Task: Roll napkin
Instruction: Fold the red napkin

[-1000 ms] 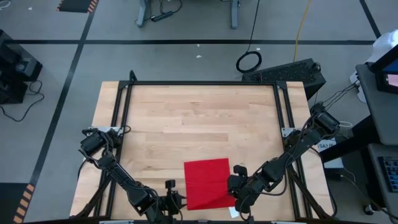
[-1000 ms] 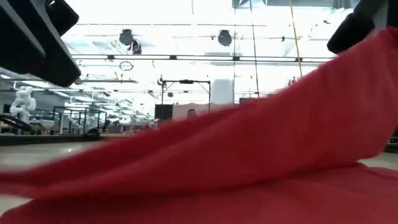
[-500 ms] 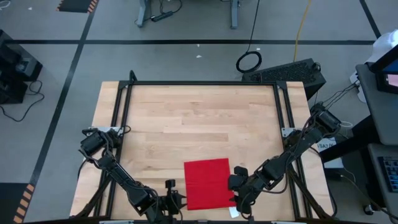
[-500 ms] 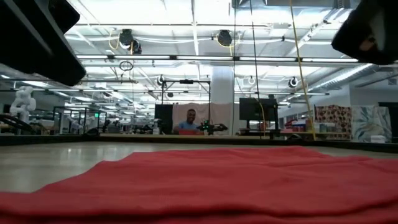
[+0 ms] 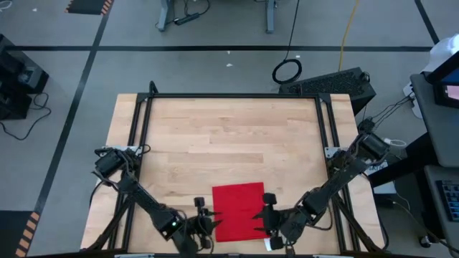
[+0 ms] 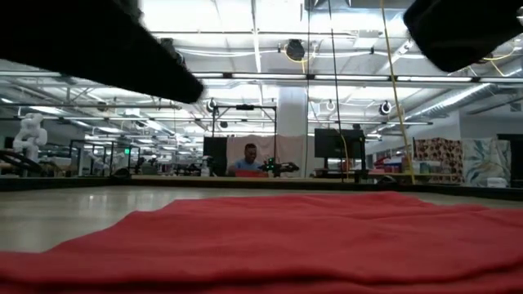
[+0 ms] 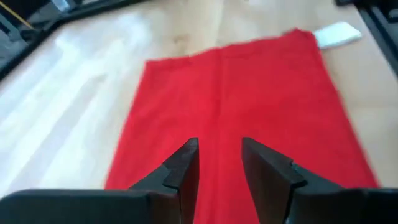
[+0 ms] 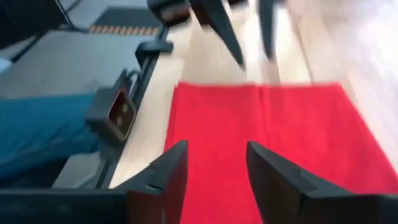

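Observation:
The red napkin (image 5: pixel 239 211) lies spread flat on the wooden table near its front edge, with a lengthwise crease down its middle. Its small white tag (image 7: pixel 336 33) sticks out at one corner. My left gripper (image 5: pixel 208 221) stands open at the napkin's left edge, its fingers (image 7: pixel 186 169) over the cloth. My right gripper (image 5: pixel 267 213) stands open at the right edge, its fingers (image 8: pixel 274 168) over the cloth too. In the low view the napkin (image 6: pixel 286 237) lies flat under both dark arms. No frame shows either gripper touching it.
Black frame rails (image 5: pixel 140 143) run along the table's sides and far edge. Bare wood (image 5: pixel 229 140) stretches beyond the napkin toward the far side. The table's near edge is close behind both grippers. A person (image 6: pixel 249 160) sits far off in the room.
The napkin's right part, which hung raised at my right gripper, has dropped and the cloth now lies flat. My right gripper has let it go and turned toward the napkin's right edge. My left gripper has moved right, toward the napkin's left edge, and turned.

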